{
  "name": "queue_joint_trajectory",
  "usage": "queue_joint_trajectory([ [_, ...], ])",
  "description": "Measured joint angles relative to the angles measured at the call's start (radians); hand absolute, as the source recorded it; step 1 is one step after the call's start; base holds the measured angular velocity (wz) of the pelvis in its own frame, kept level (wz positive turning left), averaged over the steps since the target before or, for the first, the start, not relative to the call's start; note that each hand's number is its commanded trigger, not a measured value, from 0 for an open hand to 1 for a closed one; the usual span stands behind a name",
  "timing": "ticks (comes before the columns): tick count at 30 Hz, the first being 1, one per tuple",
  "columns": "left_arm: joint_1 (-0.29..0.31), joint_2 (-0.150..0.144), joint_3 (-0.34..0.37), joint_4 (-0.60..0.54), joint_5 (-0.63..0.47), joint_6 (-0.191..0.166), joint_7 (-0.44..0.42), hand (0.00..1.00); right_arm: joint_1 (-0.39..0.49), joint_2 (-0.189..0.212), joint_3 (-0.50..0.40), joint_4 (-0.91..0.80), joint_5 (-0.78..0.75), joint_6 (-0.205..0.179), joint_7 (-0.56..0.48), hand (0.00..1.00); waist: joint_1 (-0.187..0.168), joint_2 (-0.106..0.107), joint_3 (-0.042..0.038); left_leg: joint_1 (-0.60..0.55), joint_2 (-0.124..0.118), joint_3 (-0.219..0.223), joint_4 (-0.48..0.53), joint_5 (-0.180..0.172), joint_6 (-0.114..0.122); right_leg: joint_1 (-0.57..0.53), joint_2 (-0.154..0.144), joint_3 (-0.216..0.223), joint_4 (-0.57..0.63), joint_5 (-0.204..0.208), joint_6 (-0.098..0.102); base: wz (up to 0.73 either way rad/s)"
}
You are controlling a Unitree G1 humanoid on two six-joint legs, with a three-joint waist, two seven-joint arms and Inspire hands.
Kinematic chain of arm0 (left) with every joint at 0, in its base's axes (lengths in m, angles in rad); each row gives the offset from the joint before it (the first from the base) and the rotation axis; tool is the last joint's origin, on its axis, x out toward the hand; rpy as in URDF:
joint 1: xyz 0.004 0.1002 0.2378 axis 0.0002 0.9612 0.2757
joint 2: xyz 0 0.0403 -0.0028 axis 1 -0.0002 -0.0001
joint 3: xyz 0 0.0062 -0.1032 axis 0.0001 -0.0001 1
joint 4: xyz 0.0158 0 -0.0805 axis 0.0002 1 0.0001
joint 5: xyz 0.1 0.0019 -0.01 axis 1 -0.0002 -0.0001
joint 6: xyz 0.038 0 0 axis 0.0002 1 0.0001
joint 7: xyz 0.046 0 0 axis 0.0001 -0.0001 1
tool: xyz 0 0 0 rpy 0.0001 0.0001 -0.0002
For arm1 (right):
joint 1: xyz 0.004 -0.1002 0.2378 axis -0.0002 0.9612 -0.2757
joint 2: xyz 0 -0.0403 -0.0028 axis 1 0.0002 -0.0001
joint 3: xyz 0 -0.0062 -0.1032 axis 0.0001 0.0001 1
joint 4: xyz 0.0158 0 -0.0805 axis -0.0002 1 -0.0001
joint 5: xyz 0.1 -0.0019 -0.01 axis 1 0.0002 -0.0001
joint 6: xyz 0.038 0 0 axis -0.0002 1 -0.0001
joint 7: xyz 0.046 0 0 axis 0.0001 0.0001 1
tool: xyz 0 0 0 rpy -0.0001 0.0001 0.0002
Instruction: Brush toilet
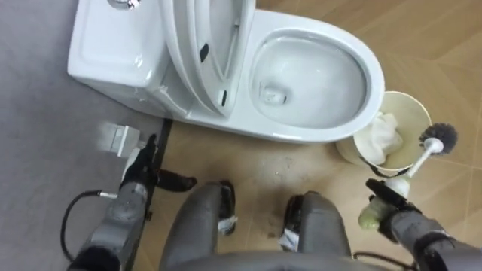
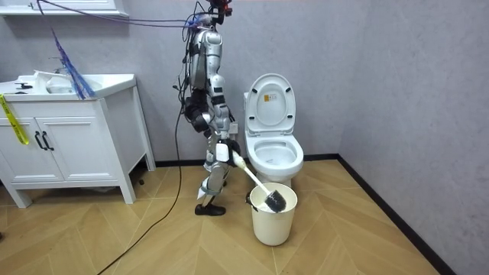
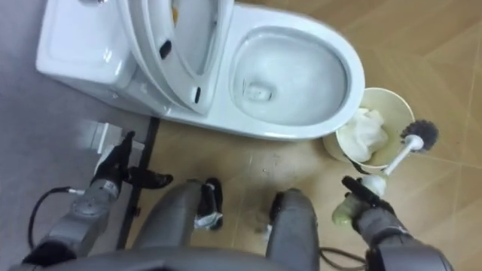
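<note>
While the right hand (image 1: 387, 198) curls its fingers round the handle of the toilet brush (image 1: 423, 153), the bristle head hangs out past the rim of the bin (image 1: 410, 113), just right of the toilet (image 1: 301, 132). The left hand (image 1: 143, 168) hangs idle at the left, fingers relaxed and loosely spread

The upper edge cuts off the tank and raised lid of the toilet (image 1: 365, 64). Part of the brush (image 1: 437, 139) handle is hidden within the right hand (image 1: 392, 202). The white contents of the bin (image 1: 407, 105) are unidentifiable.
</note>
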Motion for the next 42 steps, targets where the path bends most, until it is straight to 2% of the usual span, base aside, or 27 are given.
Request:
queue_joint_trajectory([
  [3,0.062,0.002,0.04,0.0,0.0,0.0,-0.005,0.0,0.048,0.0,-0.035,-0.003,0.009,0.0,-0.01,1.0,-0.008,-0.003,-0.0025,0.085,0.001,-0.014,-0.058,0.004,-0.006,0.108,0.013,-0.03,-0.09,0.017,0.003,0.12],
  [5,0.117,0.002,0.091,-0.014,0.001,0.0,-0.008,0.0,0.113,0.0,-0.045,-0.043,0.006,0.0,-0.008,1.0,-0.002,-0.014,-0.0095,0.157,0.003,-0.02,-0.089,0.005,-0.008,0.193,0.024,-0.046,-0.159,0.028,0.007,0.11],
  [6,0.131,0.002,0.103,-0.019,0.002,0.0,-0.008,0.0,0.129,0.001,-0.046,-0.053,0.008,-0.001,-0.006,1.0,-0.002,-0.017,-0.0108,0.174,0.002,-0.021,-0.095,0.005,-0.008,0.215,0.026,-0.05,-0.175,0.03,0.007,0.09],
  [8,0.177,0.0,0.143,-0.014,-0.004,-0.007,-0.008,0.0,0.178,0.011,-0.051,-0.065,-0.002,-0.004,0.008,1.0,-0.002,-0.036,-0.0115,0.264,0.001,-0.022,-0.156,0.008,-0.014,0.309,0.036,-0.06,-0.246,0.048,0.012,0.02],
  [12,0.23,-0.005,0.156,-0.014,-0.011,-0.016,-0.008,0.0,0.222,0.03,-0.053,-0.088,-0.012,-0.004,0.024,1.0,0.0,-0.05,-0.0136,0.339,0.004,-0.038,-0.199,0.012,-0.02,0.416,0.057,-0.087,-0.347,0.079,0.011,0.06],
  [14,0.251,-0.028,0.177,-0.016,-0.011,-0.02,-0.008,0.0,0.227,0.032,-0.056,-0.09,-0.039,-0.003,0.026,1.0,0.004,-0.054,-0.0123,0.38,0.003,-0.041,-0.216,0.012,-0.02,0.473,0.066,-0.092,-0.4,0.096,0.014,0.0],
  [18,0.265,-0.057,0.23,-0.016,-0.01,-0.022,-0.007,0.0,0.243,0.036,-0.068,-0.168,-0.09,-0.002,0.009,1.0,0.01,-0.058,-0.0104,0.427,0.001,-0.045,-0.239,0.012,-0.02,0.524,0.07,-0.101,-0.426,0.104,0.016,0.04],
  [21,0.269,-0.061,0.235,-0.016,-0.009,-0.031,0.002,0.0,0.253,0.036,-0.073,-0.207,-0.21,-0.017,-0.013,1.0,0.024,-0.054,-0.0096,0.447,-0.001,-0.052,-0.246,0.012,-0.021,0.558,0.073,-0.12,-0.455,0.11,0.018,0.07],
  [23,0.288,-0.074,0.281,-0.028,0.004,-0.033,0.011,0.0,0.249,0.036,-0.074,-0.22,-0.377,-0.015,-0.037,1.0,0.04,-0.05,-0.0093,0.458,-0.001,-0.052,-0.247,0.012,-0.021,0.572,0.073,-0.134,-0.455,0.111,0.018,0.09],
  [25,0.298,-0.074,0.301,-0.032,0.018,-0.035,0.044,0.0,0.245,0.036,-0.069,-0.228,-0.492,-0.015,-0.057,1.0,0.059,-0.046,-0.0093,0.459,-0.001,-0.054,-0.247,0.012,-0.021,0.573,0.073,-0.137,-0.456,0.111,0.018,0.03],
  [27,0.319,-0.075,0.324,-0.099,0.048,-0.035,0.085,0.0,0.245,0.036,-0.053,-0.246,-0.566,-0.017,-0.07,1.0,0.081,-0.043,-0.0105,0.458,-0.001,-0.055,-0.247,0.013,-0.023,0.574,0.073,-0.142,-0.455,0.111,0.018,0.05],
  [29,0.342,-0.097,0.372,-0.218,0.088,-0.055,0.145,0.0,0.244,0.039,-0.029,-0.244,-0.651,-0.048,-0.087,1.0,0.09,-0.051,-0.0081,0.459,-0.008,-0.077,-0.25,0.015,-0.025,0.586,0.071,-0.159,-0.455,0.112,0.019,0.3],
  [31,0.339,-0.105,0.381,-0.285,0.153,-0.059,0.188,0.0,0.233,0.048,-0.008,-0.239,-0.729,-0.073,-0.092,1.0,0.094,-0.05,-0.0095,0.455,-0.014,-0.096,-0.261,0.022,-0.026,0.588,0.069,-0.173,-0.455,0.114,0.022,0.28],
  [32,0.342,-0.111,0.386,-0.345,0.18,-0.058,0.2,0.0,0.232,0.06,0.004,-0.241,-0.77,-0.087,-0.089,1.0,0.112,-0.057,-0.0082,0.454,-0.014,-0.102,-0.264,0.026,-0.028,0.587,0.071,-0.175,-0.457,0.114,0.021,0.14],
  [34,0.35,-0.112,0.381,-0.451,0.212,-0.059,0.222,0.0,0.233,0.079,0.006,-0.239,-0.83,-0.1,-0.088,1.0,0.118,-0.068,-0.0109,0.44,-0.014,-0.117,-0.257,0.03,-0.031,0.589,0.076,-0.198,-0.461,0.117,0.017,0.24],
  [36,0.348,-0.121,0.377,-0.538,0.27,-0.06,0.256,0.0,0.221,0.089,0.024,-0.222,-0.865,-0.117,-0.087,1.0,0.126,-0.074,-0.0108,0.43,-0.013,-0.132,-0.254,0.034,-0.035,0.589,0.084,-0.2,-0.47,0.122,0.012,0.25],
  [38,0.343,-0.13,0.337,-0.625,0.363,-0.093,0.305,0.0,0.214,0.09,0.065,-0.206,-0.936,-0.138,-0.077,1.0,0.129,-0.076,-0.0097,0.424,-0.013,-0.142,-0.253,0.04,-0.037,0.587,0.087,-0.198,-0.47,0.125,0.012,0.14],
  [42,0.293,-0.127,0.293,-0.725,0.45,-0.113,0.329,0.0,0.201,0.089,0.131,-0.178,-1.063,-0.148,-0.056,1.0,0.146,-0.068,-0.0069,0.415,-0.01,-0.137,-0.256,0.044,-0.04,0.573,0.088,-0.195,-0.468,0.127,0.009,-0.04],
])
